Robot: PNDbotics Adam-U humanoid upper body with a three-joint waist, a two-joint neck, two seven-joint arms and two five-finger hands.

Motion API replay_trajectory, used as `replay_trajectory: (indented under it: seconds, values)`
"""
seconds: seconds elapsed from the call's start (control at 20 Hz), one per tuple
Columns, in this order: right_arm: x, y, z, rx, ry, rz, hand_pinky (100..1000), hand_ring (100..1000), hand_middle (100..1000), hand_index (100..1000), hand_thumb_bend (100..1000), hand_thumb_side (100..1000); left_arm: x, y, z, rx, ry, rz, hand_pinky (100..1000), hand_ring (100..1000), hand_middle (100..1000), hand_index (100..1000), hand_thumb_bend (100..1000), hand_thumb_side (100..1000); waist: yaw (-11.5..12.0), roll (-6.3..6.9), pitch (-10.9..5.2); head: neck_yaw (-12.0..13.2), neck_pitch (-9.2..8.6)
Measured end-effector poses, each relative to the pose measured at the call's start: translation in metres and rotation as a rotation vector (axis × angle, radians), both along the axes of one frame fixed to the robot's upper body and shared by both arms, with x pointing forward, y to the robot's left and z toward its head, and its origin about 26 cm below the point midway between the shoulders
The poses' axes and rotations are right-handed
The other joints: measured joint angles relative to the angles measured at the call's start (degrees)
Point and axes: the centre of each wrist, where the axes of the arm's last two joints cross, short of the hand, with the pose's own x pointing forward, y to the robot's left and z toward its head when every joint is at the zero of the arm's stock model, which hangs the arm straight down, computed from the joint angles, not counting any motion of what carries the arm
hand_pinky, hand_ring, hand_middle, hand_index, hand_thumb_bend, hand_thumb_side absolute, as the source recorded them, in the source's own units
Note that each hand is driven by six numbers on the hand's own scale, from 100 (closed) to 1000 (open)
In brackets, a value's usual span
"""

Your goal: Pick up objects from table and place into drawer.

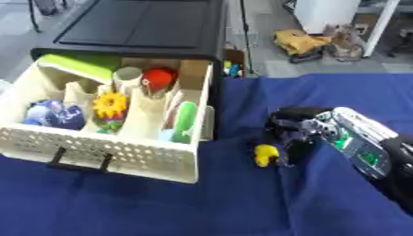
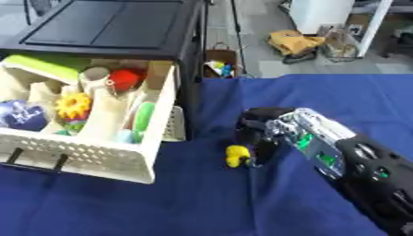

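My right hand at the little yellow toy

My right hand (image 2: 262, 131) had its fingers beside the small yellow toy (image 2: 236, 156) on the blue cloth table (image 2: 202, 203), right of the open cream plastic drawer (image 1: 121, 156).

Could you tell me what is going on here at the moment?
The robot's right hand is down on the blue cloth, its curled fingers beside a small yellow toy; whether the toy is off the cloth cannot be told. To its left the cream drawer stands pulled out of a black cabinet. It already holds a yellow gear, a red ball, a blue thing and a green stick. The left hand is out of view.
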Motion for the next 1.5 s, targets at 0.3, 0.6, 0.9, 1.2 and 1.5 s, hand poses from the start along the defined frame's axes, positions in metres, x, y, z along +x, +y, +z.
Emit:
replay_trajectory:
  seconds: [0.3, 0.6, 0.9, 1.2, 1.5]
  values:
    - [0.001, 0.000, -0.001, 0.015, -0.017, -0.011, 557, 568, 372, 530, 391, 152, 0.000, 0.000, 0.001, 0.000, -0.004, -0.001, 380, 487, 521, 686, 123, 1000, 0.07, -0.20, 0.00, 0.00, -0.08]
    - [0.001, 0.001, -0.002, 0.033, -0.042, -0.014, 550, 554, 351, 509, 348, 140, 0.000, 0.000, 0.001, 0.000, -0.004, -0.001, 380, 487, 521, 686, 124, 1000, 0.03, -0.24, -0.01, 0.00, -0.45]
    - [-0.001, 0.005, 0.004, 0.060, -0.079, -0.006, 549, 550, 348, 504, 339, 146, 0.000, 0.000, 0.001, 0.000, -0.004, -0.001, 380, 487, 521, 686, 125, 1000, -0.20, -0.10, -0.04, 0.00, -0.45]
    - [-0.007, 0.010, 0.016, 0.091, -0.112, 0.018, 552, 543, 341, 494, 318, 169, 0.000, 0.000, 0.000, 0.000, -0.001, 0.000, 380, 487, 521, 686, 126, 1000, -0.41, 0.08, -0.24, 0.01, -0.45]
    - [-0.024, 0.012, 0.044, 0.125, -0.199, 0.056, 557, 534, 331, 482, 304, 198, 0.000, 0.000, -0.001, 0.000, 0.002, 0.001, 380, 487, 521, 686, 126, 1000, -0.93, 0.08, -0.52, 0.28, -0.44]
